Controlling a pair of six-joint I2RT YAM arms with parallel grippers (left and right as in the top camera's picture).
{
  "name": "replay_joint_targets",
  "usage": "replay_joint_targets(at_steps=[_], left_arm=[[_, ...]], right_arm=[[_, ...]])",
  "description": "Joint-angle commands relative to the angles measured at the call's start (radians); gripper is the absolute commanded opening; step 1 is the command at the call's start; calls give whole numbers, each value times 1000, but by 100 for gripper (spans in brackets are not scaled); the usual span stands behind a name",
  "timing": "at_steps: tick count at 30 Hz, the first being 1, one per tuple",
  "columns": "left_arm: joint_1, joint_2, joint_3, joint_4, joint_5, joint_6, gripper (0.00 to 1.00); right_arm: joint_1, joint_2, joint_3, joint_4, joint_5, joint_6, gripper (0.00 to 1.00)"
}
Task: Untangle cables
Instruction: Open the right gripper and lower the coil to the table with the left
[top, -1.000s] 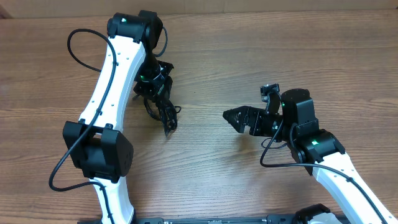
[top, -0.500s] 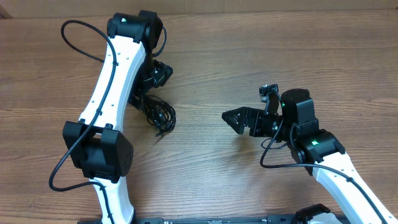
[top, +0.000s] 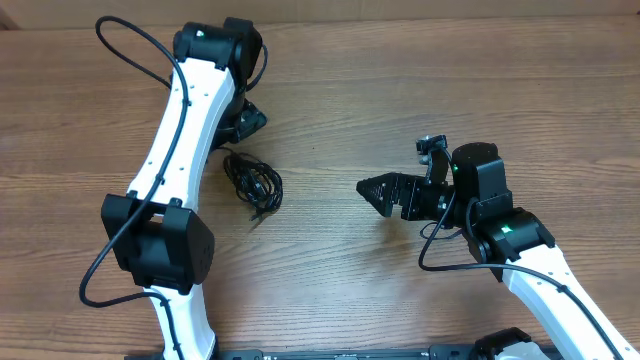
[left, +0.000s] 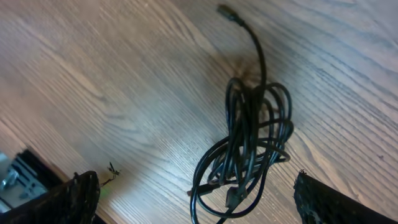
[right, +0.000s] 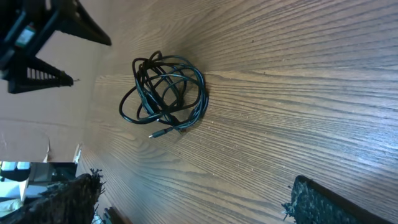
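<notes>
The cables (top: 256, 184) lie as one tangled black bundle on the wooden table (top: 400, 90), left of centre. In the left wrist view the cables (left: 252, 140) rest flat on the wood, one plug end stretching away. My left gripper (left: 194, 183) hangs above the far edge of the bundle, jaws wide, gripping nothing. From overhead the left gripper (top: 244, 120) is just beyond the bundle, partly under its arm. My right gripper (top: 375, 188) stands open to the right of the bundle and points at it. The right wrist view has the cables (right: 163, 93) well ahead of the right gripper (right: 193, 190).
The left arm's own thick wiring loops out at the back left (top: 130, 45). A cardboard wall (top: 420, 8) runs along the table's far edge. Bare wood lies between the bundle and the right gripper.
The left gripper has opened and let go of the cable bundle, then moved to the left. The bundle now lies loose on the table. The right arm has stayed put.
</notes>
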Motion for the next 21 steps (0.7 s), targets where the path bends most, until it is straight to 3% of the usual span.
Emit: replay_joint_targets(at_steps=[1, 8, 21], left_arm=[[3, -24, -69, 44, 49, -79, 100], [3, -23, -210, 174, 166, -79, 100], [3, -23, -357, 391, 163, -79, 100]], right_arm=[[-1, 0, 11, 2, 7, -16, 98], [-1, 0, 11, -3, 21, -16, 98], [-1, 0, 11, -20, 34, -17, 99]])
